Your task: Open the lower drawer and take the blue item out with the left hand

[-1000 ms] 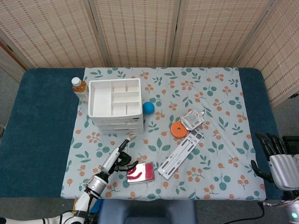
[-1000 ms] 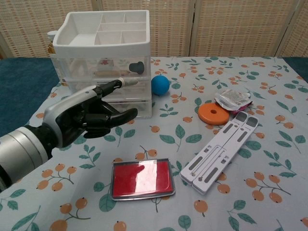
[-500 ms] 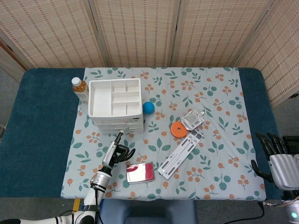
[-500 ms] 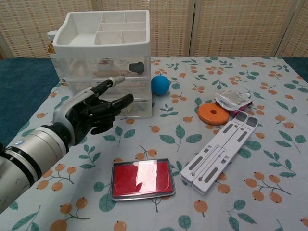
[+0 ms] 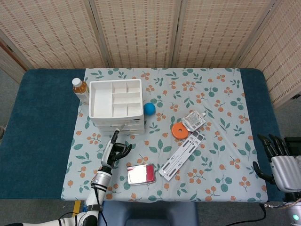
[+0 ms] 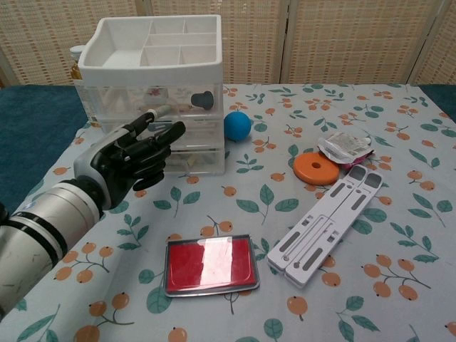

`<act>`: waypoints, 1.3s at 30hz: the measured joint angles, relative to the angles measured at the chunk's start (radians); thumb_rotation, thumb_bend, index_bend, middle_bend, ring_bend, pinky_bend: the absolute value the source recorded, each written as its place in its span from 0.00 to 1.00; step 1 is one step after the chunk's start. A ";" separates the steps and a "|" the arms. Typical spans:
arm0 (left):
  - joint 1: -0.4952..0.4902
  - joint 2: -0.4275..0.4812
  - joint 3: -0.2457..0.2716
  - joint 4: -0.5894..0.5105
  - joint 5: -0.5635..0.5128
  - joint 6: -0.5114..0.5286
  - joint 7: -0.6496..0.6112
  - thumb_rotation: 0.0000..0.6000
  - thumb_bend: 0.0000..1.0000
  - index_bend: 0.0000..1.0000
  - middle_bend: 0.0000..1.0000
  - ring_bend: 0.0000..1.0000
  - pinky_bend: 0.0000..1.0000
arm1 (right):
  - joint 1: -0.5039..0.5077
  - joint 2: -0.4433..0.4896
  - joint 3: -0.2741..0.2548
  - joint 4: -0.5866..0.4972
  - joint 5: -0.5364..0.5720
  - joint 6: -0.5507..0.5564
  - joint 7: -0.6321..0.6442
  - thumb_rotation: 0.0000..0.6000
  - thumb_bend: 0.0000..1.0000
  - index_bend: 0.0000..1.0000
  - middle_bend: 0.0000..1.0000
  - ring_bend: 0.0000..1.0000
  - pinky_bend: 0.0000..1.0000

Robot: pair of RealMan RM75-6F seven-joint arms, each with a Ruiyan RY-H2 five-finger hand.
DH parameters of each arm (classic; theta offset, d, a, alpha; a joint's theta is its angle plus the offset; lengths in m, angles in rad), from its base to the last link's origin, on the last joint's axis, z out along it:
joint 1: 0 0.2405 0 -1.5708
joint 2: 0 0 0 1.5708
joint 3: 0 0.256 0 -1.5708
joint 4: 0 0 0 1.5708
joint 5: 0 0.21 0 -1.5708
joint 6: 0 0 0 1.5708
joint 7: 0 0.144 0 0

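The white three-drawer unit [image 5: 116, 106] [image 6: 153, 92] stands at the left of the floral cloth, all its drawers pushed in. Its clear lower drawer [image 6: 194, 158] shows blurred contents, a pale blue item among them. My left hand [image 5: 114, 150] [image 6: 132, 157] hovers just in front of the unit, holding nothing, fingers loosely bent and one finger stretched toward the drawer fronts. Whether it touches them is unclear. My right hand [image 5: 277, 162] rests off the table's right front corner, fingers apart and empty. It is absent from the chest view.
A blue ball [image 5: 149, 108] [image 6: 237, 125] lies right of the unit. An orange disc [image 6: 315, 169], a foil packet [image 6: 345, 147], a folded white stand [image 6: 328, 224] and a red case [image 6: 210, 265] lie on the cloth. A bottle [image 5: 80, 88] stands behind the unit.
My left hand has moved away from the red case and forward to the drawer unit. The right hand has stayed put.
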 measured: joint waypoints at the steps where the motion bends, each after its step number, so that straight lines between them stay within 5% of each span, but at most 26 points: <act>1: -0.002 -0.004 -0.006 0.000 -0.005 -0.005 -0.006 1.00 0.30 0.07 0.98 1.00 1.00 | 0.000 0.000 0.000 0.000 0.000 0.000 0.000 1.00 0.43 0.00 0.11 0.00 0.02; 39: -0.017 -0.056 -0.115 0.035 -0.076 -0.063 -0.132 1.00 0.30 0.13 0.98 1.00 1.00 | -0.014 0.003 -0.002 -0.005 0.012 0.005 -0.007 1.00 0.43 0.00 0.11 0.00 0.02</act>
